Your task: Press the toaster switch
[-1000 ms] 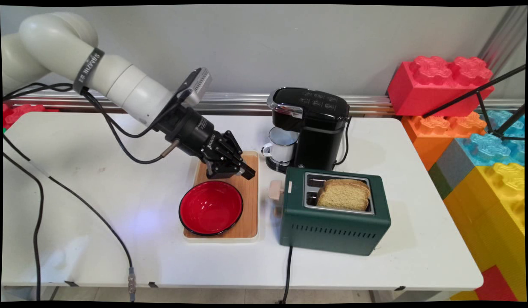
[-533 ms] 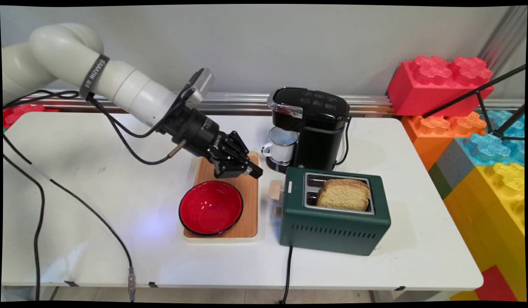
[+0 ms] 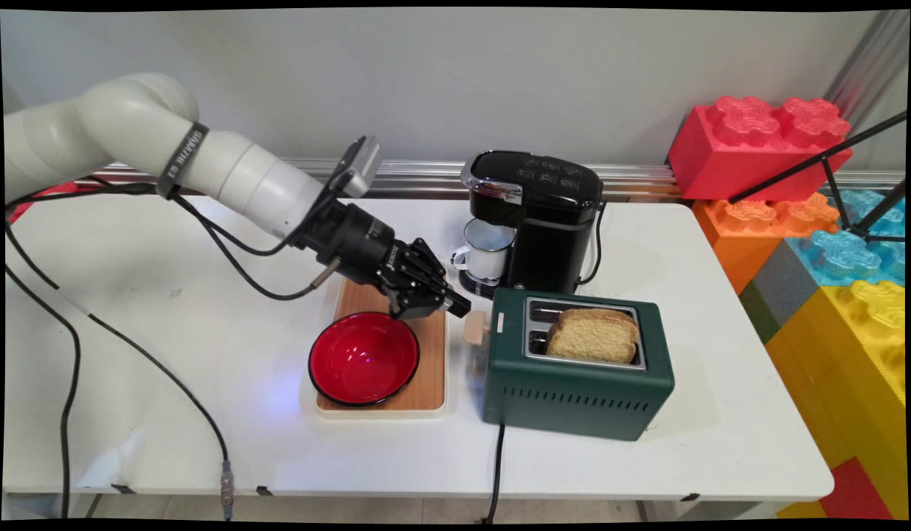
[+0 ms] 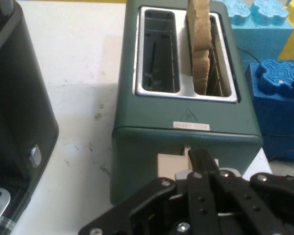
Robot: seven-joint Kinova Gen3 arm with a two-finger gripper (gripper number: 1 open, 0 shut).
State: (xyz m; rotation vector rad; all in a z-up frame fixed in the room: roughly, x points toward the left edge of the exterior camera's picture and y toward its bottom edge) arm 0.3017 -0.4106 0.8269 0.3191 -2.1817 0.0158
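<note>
Gripper (image 3: 459,307) moved right, fingers pressed together, tips just beside toaster (image 3: 577,383) lever (image 3: 475,328).

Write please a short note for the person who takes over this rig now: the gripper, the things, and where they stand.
Gripper: jaws shut, holding nothing, its tip right at the beige lever on the left end of the green toaster; contact cannot be told.
Bread slice stands in the near slot; the far slot is empty.
Red bowl sits on the wooden tray, left of the toaster.
White mug stands under the black coffee machine, behind the toaster.
</note>
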